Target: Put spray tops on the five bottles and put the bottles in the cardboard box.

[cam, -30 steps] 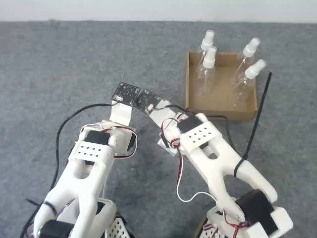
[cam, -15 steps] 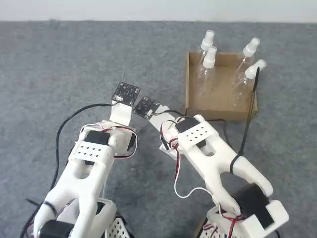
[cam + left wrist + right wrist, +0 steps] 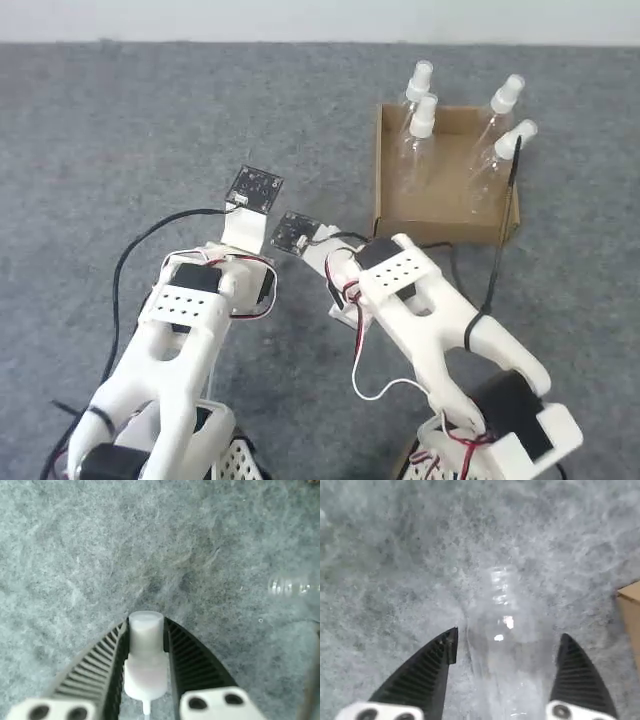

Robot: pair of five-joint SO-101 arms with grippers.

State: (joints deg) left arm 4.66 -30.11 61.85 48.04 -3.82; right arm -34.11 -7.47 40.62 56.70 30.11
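Note:
My left gripper (image 3: 146, 624) is shut on a white spray top (image 3: 146, 655), held just above the grey carpet with its cap end pointing forward. A clear bottle (image 3: 502, 610) without a top sits between the wide-set fingers of my right gripper (image 3: 509, 634), threaded neck pointing away. That neck (image 3: 294, 586) also shows in the left wrist view, off to one side of the spray top. The cardboard box (image 3: 440, 228) stands at the far right with several spray-topped bottles (image 3: 417, 150) upright inside. Both arms' wrists (image 3: 292, 232) are close together left of the box.
Grey carpet (image 3: 120, 130) covers the whole table, with open room to the left and far side. A stiff black cable (image 3: 503, 230) rises from the right arm across the box's front right corner.
My right arm has come down a little and slightly nearer. The left arm has kept still with the spray top.

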